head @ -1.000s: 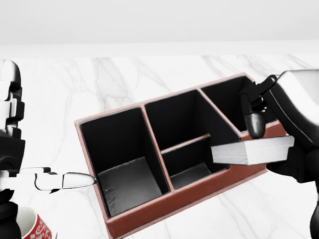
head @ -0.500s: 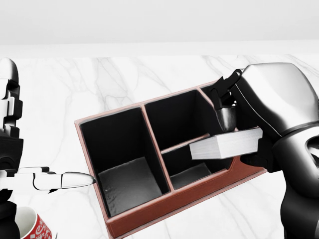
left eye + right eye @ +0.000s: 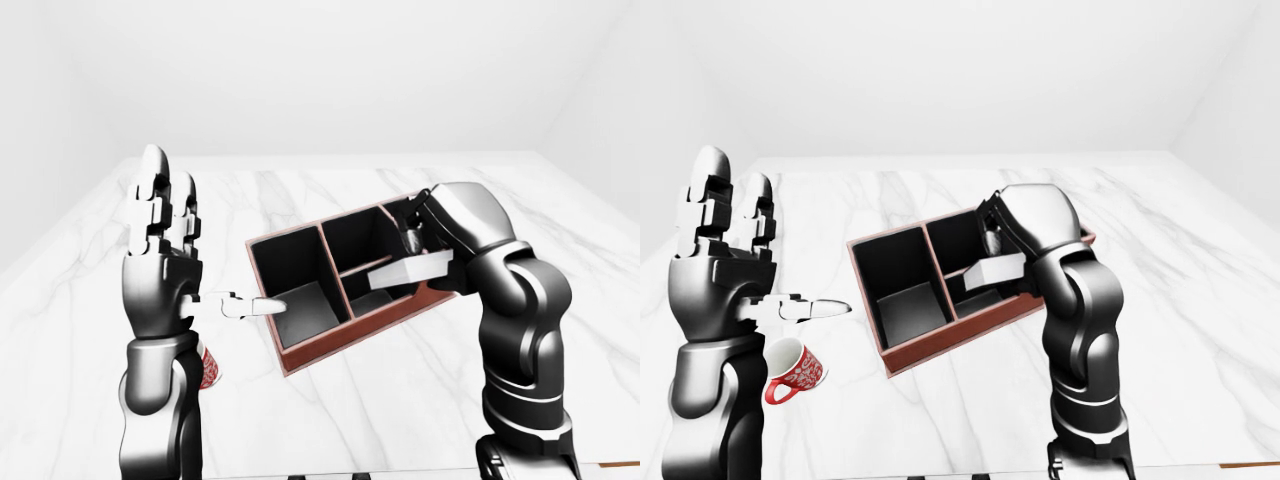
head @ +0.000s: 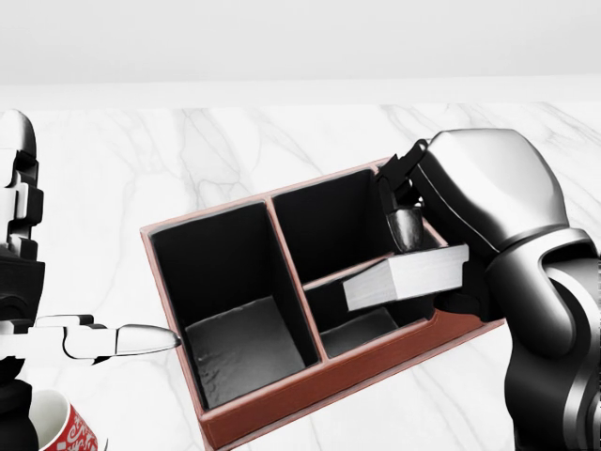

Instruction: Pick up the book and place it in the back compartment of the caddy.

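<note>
We are mid-carry: our right hand (image 4: 427, 249) grips the book (image 4: 406, 277), held flat above the caddy (image 4: 282, 395), hovering over its middle section; next we lower it into the front-middle compartment. Our left hand (image 3: 160, 235) stands spread, empty.

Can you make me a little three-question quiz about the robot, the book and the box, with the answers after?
1. True or false: the book already lies flat on the floor of a caddy compartment.
2. Which hand grips the book? A) left hand B) right hand C) both
3. Fill in: low at the left of the right-eye view, beside the left arm, stands a red ____.

Key
1. False. The book hangs tilted above the caddy's middle compartments, pinched in the fingers.
2. B. The left hand is open and stands apart, one finger pointing at the caddy's left wall.
3. mug
</note>
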`<state>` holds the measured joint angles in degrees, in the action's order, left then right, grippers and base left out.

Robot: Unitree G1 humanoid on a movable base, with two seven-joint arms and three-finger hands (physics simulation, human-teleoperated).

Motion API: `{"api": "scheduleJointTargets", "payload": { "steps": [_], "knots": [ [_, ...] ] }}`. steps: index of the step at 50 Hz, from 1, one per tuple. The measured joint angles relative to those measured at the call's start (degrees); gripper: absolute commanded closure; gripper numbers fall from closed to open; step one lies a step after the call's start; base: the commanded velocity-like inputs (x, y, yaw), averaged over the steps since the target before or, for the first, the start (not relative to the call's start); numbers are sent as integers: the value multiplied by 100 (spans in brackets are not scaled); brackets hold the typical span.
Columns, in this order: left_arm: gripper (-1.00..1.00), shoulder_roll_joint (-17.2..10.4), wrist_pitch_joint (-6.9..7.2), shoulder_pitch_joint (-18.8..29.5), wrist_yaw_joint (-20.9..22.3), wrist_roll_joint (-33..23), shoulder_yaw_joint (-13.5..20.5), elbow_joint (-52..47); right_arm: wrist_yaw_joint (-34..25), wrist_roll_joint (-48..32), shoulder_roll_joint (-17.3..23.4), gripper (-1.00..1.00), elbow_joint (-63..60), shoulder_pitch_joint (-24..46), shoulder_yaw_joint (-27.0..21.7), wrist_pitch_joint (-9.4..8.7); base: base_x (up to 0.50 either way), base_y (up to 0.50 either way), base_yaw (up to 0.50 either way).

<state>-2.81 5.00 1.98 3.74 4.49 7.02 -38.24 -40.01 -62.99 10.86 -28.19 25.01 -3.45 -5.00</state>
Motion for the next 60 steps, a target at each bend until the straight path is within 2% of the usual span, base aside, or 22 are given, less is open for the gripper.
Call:
{"api": "scheduleJointTargets", "payload": {
  "steps": [60],
  "knots": [
    [-100, 4, 0, 5, -8, -6, -17, 8, 0, 16, -168, 100, 1531, 490, 276, 0, 0, 0, 0]
  ]
}}
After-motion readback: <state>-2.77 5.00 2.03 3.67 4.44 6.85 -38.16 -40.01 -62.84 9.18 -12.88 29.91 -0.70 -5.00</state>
